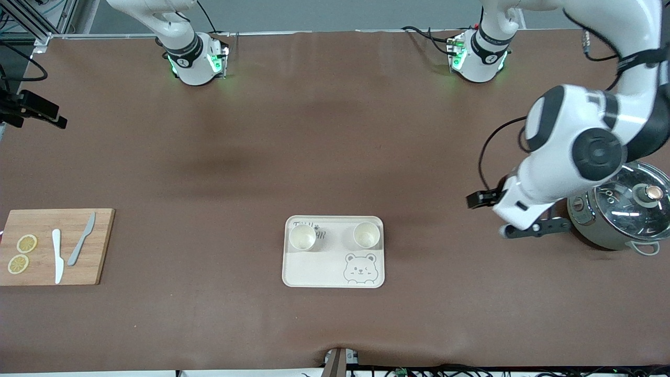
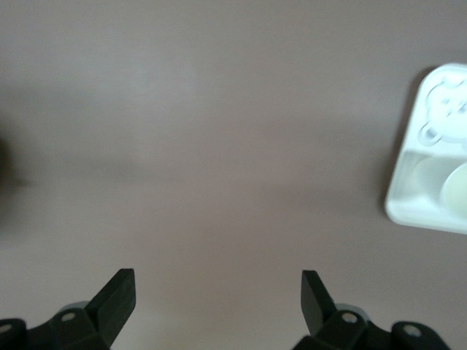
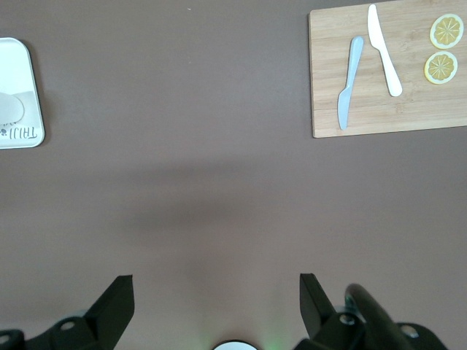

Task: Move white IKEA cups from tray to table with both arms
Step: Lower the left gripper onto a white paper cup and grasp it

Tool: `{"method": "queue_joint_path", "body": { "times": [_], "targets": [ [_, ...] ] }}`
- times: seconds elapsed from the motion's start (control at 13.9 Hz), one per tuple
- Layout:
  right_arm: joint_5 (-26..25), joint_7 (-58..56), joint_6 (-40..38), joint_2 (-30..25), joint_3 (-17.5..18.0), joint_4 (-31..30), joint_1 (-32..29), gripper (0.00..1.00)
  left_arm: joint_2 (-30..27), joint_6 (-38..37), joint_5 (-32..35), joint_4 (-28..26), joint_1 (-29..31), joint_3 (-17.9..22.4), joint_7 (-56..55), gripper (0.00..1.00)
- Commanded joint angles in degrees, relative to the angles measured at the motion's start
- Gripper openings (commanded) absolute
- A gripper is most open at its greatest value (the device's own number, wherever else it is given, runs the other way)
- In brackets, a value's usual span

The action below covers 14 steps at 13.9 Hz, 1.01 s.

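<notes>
Two white IKEA cups stand upright side by side on a cream bear-printed tray in the middle of the table, along the tray's edge farther from the front camera. My left gripper hangs open and empty over bare table between the tray and a pot; its wrist view catches the tray's corner and one cup. My right gripper is at the left edge of the front view. It is open and empty over bare table close to its arm's base, with the tray's edge in its wrist view.
A grey-green pot with a glass lid sits at the left arm's end, right beside the left hand. A wooden cutting board with two knives and lemon slices lies at the right arm's end.
</notes>
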Motion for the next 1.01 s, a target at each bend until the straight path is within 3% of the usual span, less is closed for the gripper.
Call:
{"method": "queue_joint_path", "body": {
  "times": [0.0,0.57,0.93],
  "targets": [
    [1.1,-0.1,0.0,-0.7,0.2,-0.5,-0.6,1.00,4.4,6.7,-1.2,1.3,-4.2,0.3,-8.4,1.00],
    [1.0,-0.3,0.8,1.7,0.1,0.2,-0.8,1.00,16.5,30.6,-1.1,1.9,-12.4,0.2,-27.1,0.98],
    [0.0,-0.8,0.2,4.8,0.1,1.9,-2.4,1.00,21.0,36.3,-1.1,1.7,-15.6,0.2,-29.7,0.75]
  ]
}}
